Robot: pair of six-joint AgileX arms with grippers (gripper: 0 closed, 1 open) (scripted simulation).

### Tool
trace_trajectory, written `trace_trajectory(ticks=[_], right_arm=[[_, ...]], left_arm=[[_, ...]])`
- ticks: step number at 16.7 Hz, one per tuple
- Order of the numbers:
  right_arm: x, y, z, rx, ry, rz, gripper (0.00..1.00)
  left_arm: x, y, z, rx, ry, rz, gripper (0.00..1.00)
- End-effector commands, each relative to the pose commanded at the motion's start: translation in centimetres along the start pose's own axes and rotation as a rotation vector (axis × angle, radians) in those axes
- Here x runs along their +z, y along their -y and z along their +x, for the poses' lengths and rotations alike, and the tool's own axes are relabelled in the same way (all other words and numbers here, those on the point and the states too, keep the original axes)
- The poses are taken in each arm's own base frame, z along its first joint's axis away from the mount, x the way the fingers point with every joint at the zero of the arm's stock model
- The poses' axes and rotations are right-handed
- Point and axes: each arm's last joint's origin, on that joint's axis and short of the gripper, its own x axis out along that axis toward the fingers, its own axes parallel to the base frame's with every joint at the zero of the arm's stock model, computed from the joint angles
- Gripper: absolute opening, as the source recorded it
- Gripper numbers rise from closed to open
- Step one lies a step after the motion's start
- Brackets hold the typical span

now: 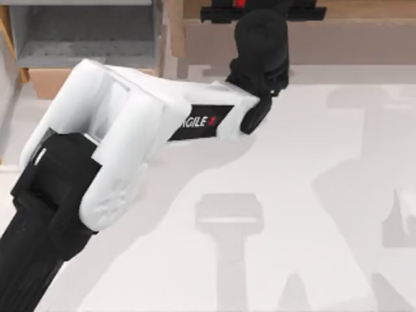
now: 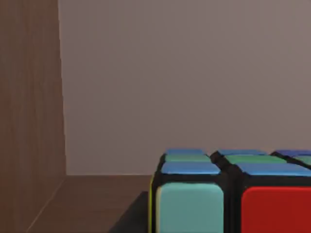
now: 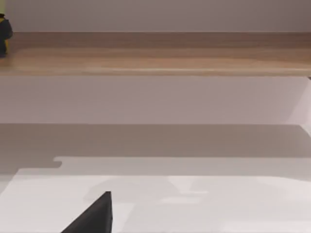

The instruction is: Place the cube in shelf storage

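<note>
The cube (image 2: pixel 233 194) shows close up in the left wrist view, with blue, green, teal and red tiles in a black grid. It is inside the shelf storage (image 2: pixel 29 121), near the wooden side wall, with the plain back wall behind it. In the top view my left arm stretches from the lower left to the far edge. My left gripper (image 1: pixel 263 12) reaches into the shelf storage (image 1: pixel 351 39), where a speck of red shows at its tip. Whether the cube rests on the shelf floor or hangs just above it I cannot tell. My right arm (image 1: pixel 403 221) is out of the top view.
A smaller grey-lined wooden box (image 1: pixel 84 32) stands at the back left, beside the shelf. The white table (image 1: pixel 292 195) spreads in front, crossed by arm shadows. The right wrist view looks along the table at the shelf's tan plank (image 3: pixel 155 58), with a dark wedge (image 3: pixel 95 218) low in that view.
</note>
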Motion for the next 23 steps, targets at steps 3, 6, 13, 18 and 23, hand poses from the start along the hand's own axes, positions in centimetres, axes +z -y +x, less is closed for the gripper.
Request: trace_trajectory(ticks=[3, 6, 13, 18, 23], right_arm=[[0.0, 0.0, 0.0, 0.000, 0.000, 0.000, 1.00], [0.0, 0.0, 0.0, 0.000, 0.000, 0.000, 1.00], [0.0, 0.0, 0.0, 0.000, 0.000, 0.000, 1.00], [0.0, 0.0, 0.0, 0.000, 0.000, 0.000, 1.00], [0.0, 0.0, 0.0, 0.000, 0.000, 0.000, 1.00]], left_arm=[[0.0, 0.0, 0.0, 0.000, 0.000, 0.000, 1.00], [0.0, 0.0, 0.0, 0.000, 0.000, 0.000, 1.00], [0.8, 0.1, -0.3, -0.022, 0.009, 0.017, 1.00], [5.8, -1.6, -1.5, -0.122, 0.115, 0.167, 1.00], [12.1, -8.4, -2.2, -0.142, 0.320, 0.442, 1.00]])
